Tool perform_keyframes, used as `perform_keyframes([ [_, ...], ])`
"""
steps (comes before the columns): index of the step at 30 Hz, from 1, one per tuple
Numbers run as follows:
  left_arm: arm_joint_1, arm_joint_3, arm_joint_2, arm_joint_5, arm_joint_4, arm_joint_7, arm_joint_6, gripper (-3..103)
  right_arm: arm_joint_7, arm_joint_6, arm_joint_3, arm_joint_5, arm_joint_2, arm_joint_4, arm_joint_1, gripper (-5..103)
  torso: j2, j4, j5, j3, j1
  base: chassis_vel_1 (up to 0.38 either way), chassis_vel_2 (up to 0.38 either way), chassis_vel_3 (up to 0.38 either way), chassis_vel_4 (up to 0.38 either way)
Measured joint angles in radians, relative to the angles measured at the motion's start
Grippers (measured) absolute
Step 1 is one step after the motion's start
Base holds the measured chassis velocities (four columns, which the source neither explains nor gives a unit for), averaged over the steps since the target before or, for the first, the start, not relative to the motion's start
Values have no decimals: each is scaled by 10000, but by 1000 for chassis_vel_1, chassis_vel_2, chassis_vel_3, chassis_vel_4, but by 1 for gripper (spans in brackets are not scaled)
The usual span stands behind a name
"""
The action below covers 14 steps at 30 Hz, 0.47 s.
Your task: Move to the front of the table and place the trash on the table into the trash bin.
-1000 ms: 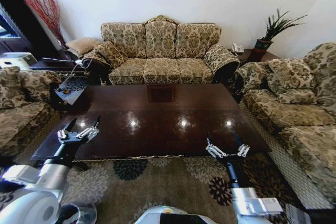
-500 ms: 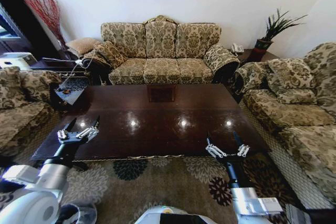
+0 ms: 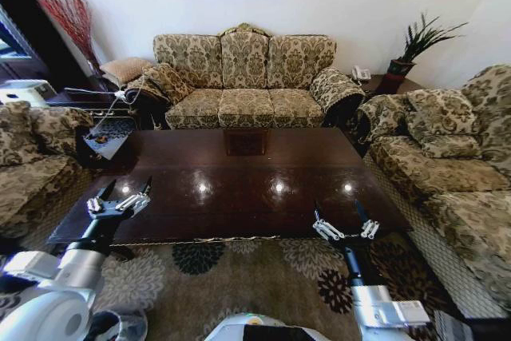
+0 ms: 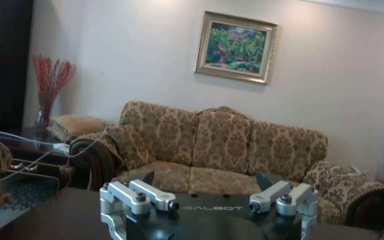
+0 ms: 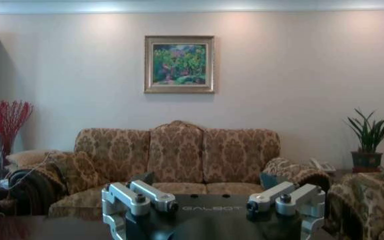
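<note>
- Table point(image 3: 247, 181), dark and glossy, lies straight ahead of you; its near edge runs between your two pincers; you can see ceiling lights mirrored in its top.
- Sofa point(image 3: 247, 77) stands against the wall behind the table; a second one point(image 3: 455, 157) lines your right side; patterned rug point(image 3: 239, 277) covers the floor below the near edge.
- Left gripper point(image 3: 120, 200) hangs over the table's near left corner; its fingers are spread wide, holding nothing.
- Right gripper point(image 3: 345, 225) hovers at the near right edge; equally spread, equally bare.
</note>
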<state>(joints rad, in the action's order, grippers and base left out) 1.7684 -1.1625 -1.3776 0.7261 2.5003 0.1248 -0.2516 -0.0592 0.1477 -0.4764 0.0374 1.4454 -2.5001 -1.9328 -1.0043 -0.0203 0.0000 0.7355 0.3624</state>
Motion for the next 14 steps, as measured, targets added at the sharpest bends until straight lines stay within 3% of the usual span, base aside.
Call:
perform_keyframes([
  [14, 0, -1, 0, 0, -1, 0, 0, 100, 0, 0, -1, 1, 0, 0, 0, 100, 0, 0, 0, 0, 0, 0, 0, 0, 0],
])
